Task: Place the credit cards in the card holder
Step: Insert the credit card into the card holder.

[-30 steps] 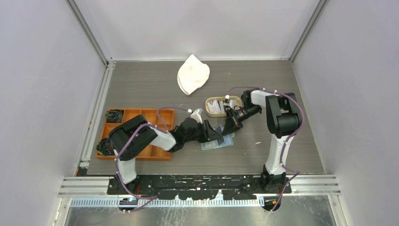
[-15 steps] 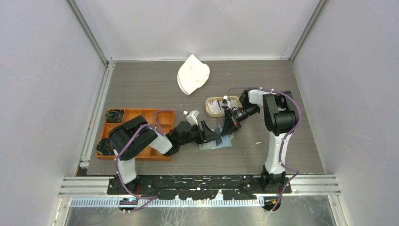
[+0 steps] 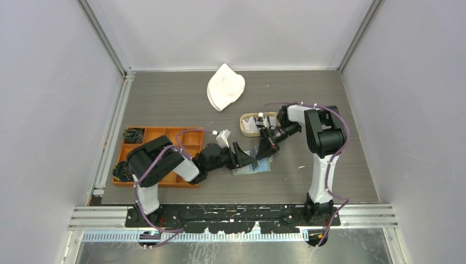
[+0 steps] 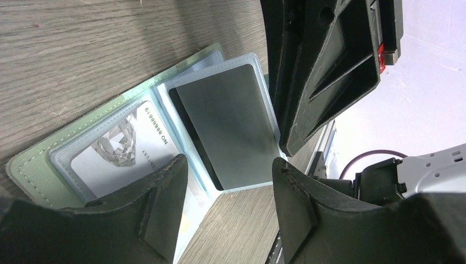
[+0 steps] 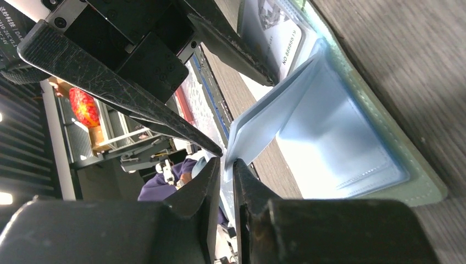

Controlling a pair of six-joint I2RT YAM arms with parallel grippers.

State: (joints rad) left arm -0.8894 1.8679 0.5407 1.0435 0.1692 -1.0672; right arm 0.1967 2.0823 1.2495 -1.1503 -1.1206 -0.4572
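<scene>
The sage-green card holder [image 3: 258,168] [image 4: 33,165] [image 5: 423,181] lies open on the table. One clear pocket holds a white credit card [image 4: 118,151] [image 5: 277,38] with a diamond print. A dark grey card [image 4: 231,121] sits in a raised clear leaf [image 5: 275,115]. My right gripper [image 3: 262,149] [image 5: 226,168] pinches the free edge of that leaf and holds it up. My left gripper [image 3: 247,157] [image 4: 231,176] stands open just off the dark card's end, with nothing between its fingers. More credit cards [image 3: 253,125] lie in the oval wooden tray [image 3: 245,118].
An orange compartmented tray [image 3: 165,181] sits under the left arm at the left. A white cloth [image 3: 225,87] lies at the back. The two grippers are nearly touching over the card holder.
My left gripper has opened and drawn back to the left, leaving the dark card in the raised leaf. The right gripper has shifted slightly left with the leaf.
</scene>
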